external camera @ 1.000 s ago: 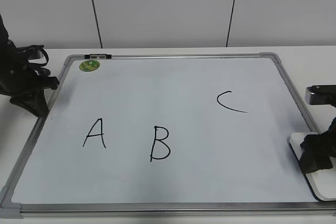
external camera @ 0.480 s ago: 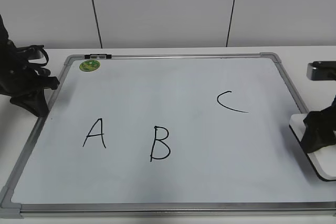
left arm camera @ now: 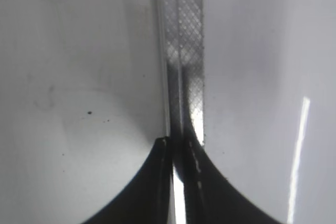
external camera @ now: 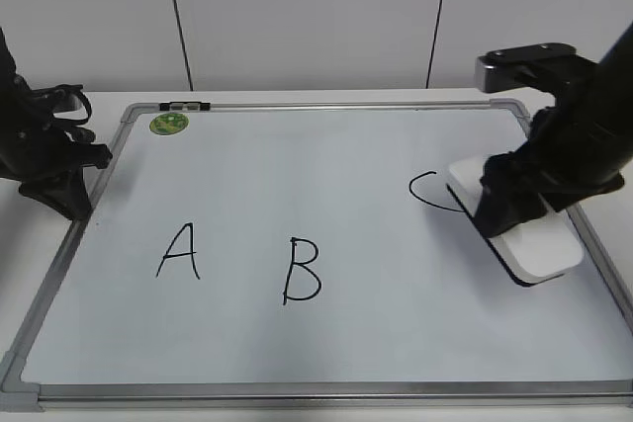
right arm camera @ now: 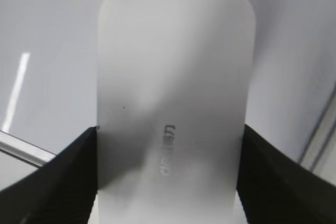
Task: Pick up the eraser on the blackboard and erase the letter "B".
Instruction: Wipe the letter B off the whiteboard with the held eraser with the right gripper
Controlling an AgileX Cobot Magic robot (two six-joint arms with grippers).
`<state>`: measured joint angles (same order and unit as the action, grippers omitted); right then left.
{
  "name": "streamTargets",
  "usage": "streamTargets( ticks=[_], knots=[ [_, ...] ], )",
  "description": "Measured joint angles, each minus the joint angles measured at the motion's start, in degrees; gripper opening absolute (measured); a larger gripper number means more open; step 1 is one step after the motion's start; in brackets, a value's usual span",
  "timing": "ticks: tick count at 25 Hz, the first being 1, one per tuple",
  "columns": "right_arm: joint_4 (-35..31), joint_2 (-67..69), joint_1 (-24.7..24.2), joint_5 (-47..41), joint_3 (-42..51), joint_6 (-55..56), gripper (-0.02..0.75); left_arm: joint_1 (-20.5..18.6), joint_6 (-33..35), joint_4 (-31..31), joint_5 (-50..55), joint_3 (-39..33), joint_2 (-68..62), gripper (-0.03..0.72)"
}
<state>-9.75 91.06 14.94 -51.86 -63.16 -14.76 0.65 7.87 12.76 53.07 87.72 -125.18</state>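
Note:
The blackboard (external camera: pixel 297 175) is a white board in a grey frame lying flat on the table. The black letter "B" (external camera: pixel 301 270) is drawn low in its middle, between an "A" (external camera: pixel 179 252) and a "C" (external camera: pixel 432 193). My right gripper (external camera: pixel 511 203) is shut on the white eraser (external camera: pixel 529 240) and holds it over the board's right part, just right of the "C". In the right wrist view the eraser (right arm camera: pixel 173 103) fills the gap between the two fingers. My left gripper (external camera: pixel 61 180) rests shut at the board's left edge, empty (left arm camera: pixel 177 145).
A round green sticker (external camera: pixel 168 124) and a small black clip (external camera: pixel 185 105) sit at the board's far left corner. The grey frame (left arm camera: pixel 181 51) runs under the left gripper. A white wall stands behind the table.
My right gripper has lifted the eraser from the board's right front edge and carried it left and farther back, to just right of the "C". The left arm has not moved.

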Motion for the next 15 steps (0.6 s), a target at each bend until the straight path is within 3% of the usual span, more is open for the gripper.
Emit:
streamTargets(
  ticks=[8, 15],
  knots=[
    [0.0, 8.1, 11.7, -1.5, -9.3, 1.2, 0.543, 0.0, 0.0, 0.3, 0.0, 0.0, 0.0, 0.03],
    [0.4, 19.4, 15.1, -2.0, -19.4, 1.3, 0.543, -0.1, 0.0, 0.8, 0.1, 0.0, 0.0, 0.032]
  ],
)
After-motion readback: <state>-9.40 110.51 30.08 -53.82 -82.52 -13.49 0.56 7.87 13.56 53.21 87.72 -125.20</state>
